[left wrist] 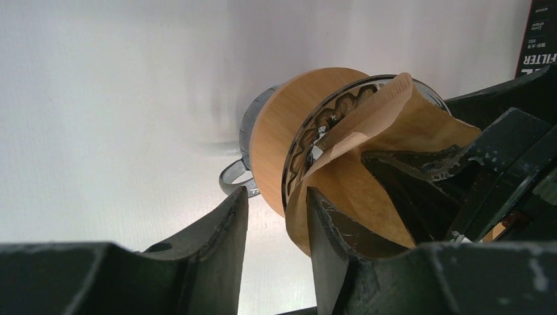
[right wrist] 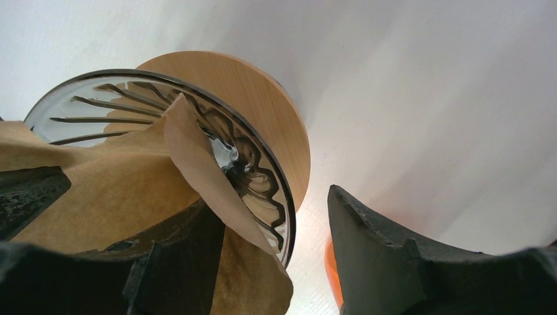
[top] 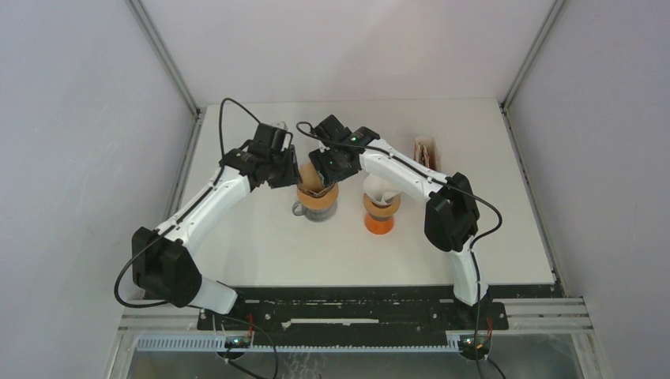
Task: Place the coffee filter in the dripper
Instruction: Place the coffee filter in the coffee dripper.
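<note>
2 arms meet at the clear glass dripper with a wooden ring [right wrist: 263,98]. The left gripper [left wrist: 277,197] and right gripper [right wrist: 272,203] both stand partly wide, pinching nothing. The brown paper coffee filter [left wrist: 401,125] sits half inside, crumpled. Next, it likely needs a gentle push down flat.

The only writing we can read is on the dark upright cardboard package [left wrist: 540,39], cut off at the top right corner of the left wrist view. White capitals run upside down across it and spell "FILTER", and whatever comes before that word is lost past the edge. Next to that word we make out smaller white lines reading "Cone" and "dripper", then a short code that looks like "V02", though these are tiny and we cannot vouch for every letter. In the top view, the tall narrow brown-and-white carton [top: 427,151] is too small for us to read.
</note>
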{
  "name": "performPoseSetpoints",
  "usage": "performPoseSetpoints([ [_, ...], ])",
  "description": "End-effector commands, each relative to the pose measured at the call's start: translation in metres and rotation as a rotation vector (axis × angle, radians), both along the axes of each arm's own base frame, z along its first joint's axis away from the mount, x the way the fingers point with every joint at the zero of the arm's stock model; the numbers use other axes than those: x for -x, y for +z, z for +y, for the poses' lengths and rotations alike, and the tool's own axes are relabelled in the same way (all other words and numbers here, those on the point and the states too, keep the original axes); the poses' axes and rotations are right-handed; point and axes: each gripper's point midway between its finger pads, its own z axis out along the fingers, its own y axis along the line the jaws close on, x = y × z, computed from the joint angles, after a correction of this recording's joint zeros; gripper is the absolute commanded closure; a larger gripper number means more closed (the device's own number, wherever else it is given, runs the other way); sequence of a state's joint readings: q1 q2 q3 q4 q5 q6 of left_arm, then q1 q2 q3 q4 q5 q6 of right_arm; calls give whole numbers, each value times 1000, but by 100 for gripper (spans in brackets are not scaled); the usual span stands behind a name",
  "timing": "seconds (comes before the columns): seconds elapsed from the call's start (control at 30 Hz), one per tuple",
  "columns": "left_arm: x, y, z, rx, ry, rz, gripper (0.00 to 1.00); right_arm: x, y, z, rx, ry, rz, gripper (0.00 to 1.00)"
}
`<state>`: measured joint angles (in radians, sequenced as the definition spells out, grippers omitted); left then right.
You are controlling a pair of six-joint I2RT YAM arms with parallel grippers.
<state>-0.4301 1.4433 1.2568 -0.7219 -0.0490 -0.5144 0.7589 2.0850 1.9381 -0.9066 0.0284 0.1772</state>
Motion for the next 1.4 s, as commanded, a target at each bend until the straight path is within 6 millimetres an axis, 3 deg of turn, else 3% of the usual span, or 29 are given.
performPoseSetpoints([
  [0.0, -2, 2, 0, -15, -15, -13, 57, -7, 0, 6, -18, 15, -30, 34],
  [0.7, 14, -8, 1, 15, -22, 6, 57, -6, -2, 8, -12, 30, -36, 34],
  [1.13, -3, 37, -7, 98, -24, -126, 52, -3, 2, 11, 1, 64, -58, 34],
  [1.37, -11, 35, -17, 123, -51, -123, 50, -3, 4, 13, -6, 70, -62, 34],
])
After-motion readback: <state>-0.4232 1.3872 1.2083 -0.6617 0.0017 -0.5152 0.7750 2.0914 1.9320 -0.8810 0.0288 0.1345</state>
